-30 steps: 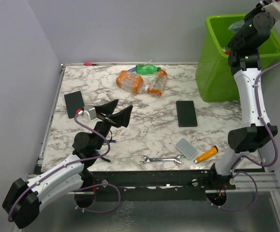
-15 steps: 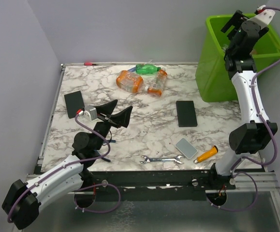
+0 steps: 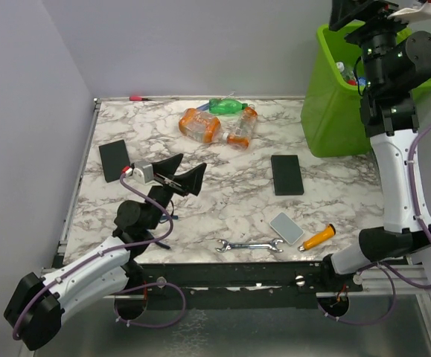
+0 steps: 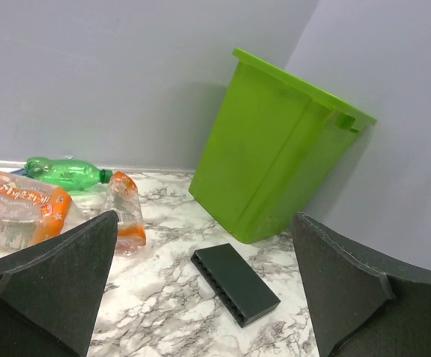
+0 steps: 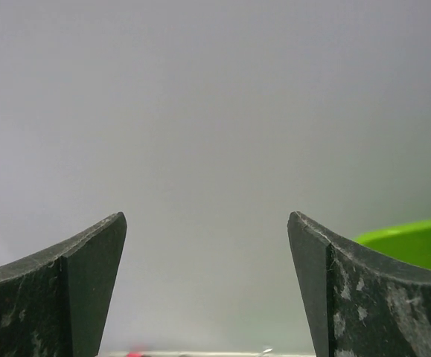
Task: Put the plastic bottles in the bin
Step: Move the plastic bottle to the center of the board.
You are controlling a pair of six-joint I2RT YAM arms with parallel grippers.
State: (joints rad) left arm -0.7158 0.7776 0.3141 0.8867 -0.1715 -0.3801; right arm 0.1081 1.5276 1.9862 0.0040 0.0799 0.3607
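Bottles (image 3: 220, 121): clustered far centre of table (image 3: 222, 208), left of bin (image 3: 333, 111)
Left gripper (image 3: 184, 169): fingers apart, near left
Right gripper (image 5: 206, 220): fingers apart, high over bin

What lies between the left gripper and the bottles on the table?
Nothing. In the top view, only bare marble table separates the open left gripper from the bottles.
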